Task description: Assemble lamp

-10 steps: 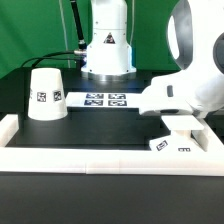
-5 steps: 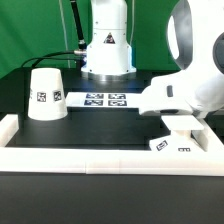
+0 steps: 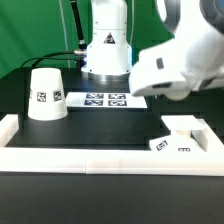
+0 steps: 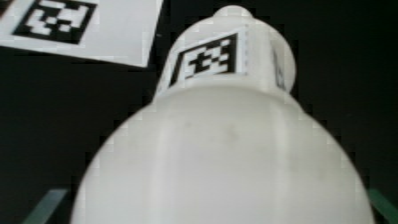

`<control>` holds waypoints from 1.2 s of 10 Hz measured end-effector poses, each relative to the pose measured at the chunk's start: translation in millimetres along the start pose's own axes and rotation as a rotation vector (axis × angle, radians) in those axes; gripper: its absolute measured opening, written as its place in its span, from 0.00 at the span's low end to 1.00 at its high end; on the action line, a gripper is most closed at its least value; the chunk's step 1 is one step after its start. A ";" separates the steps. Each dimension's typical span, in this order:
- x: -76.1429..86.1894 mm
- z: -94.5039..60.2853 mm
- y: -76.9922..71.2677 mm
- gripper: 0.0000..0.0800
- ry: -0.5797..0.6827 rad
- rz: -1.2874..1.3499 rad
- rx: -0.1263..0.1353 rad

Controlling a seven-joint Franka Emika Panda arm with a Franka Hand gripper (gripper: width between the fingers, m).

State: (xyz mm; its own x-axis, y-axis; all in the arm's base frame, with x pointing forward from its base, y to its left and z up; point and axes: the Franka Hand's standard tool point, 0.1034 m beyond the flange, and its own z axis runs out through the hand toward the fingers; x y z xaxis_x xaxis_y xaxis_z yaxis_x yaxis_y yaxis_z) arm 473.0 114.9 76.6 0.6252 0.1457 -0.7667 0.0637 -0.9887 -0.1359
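On the black table (image 3: pixel 100 130), toward the exterior view's left, the shade (image 3: pixel 45 95) stands upright on its wide end, a tag facing the camera. It is just beside the marker board (image 3: pixel 105 99), which lies flat in front of the robot's pedestal (image 3: pixel 108 45). At the exterior view's right the flat square base (image 3: pixel 181 128) sits in the corner of the low white fence (image 3: pixel 90 160), with two tags showing at its near side. The arm (image 3: pixel 185 55) hangs above it as a blur, the gripper parted well open around the bulb, which it has hold of. In the wrist view the bulb (image 4: pixel 222 140) fills most of the picture. Its rounded body is close to the camera, and its narrower far end bears a tag. A flat white tagged piece (image 4: pixel 71 25) lies near that end; which part it is cannot be told.
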 end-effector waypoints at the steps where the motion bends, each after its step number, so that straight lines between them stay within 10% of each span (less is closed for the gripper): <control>1: -7.4 -13.2 2.4 0.72 0.017 0.003 0.003; 7: 11.3 -35.4 7.0 0.72 0.271 -0.022 -0.005; 12: 0.7 -104.0 11.8 0.72 0.570 -0.032 -0.023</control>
State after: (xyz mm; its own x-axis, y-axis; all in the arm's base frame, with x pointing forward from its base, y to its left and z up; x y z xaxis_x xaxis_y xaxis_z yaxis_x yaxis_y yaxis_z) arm 555.1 99.6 139.8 0.9430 0.1393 -0.3023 0.1024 -0.9856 -0.1348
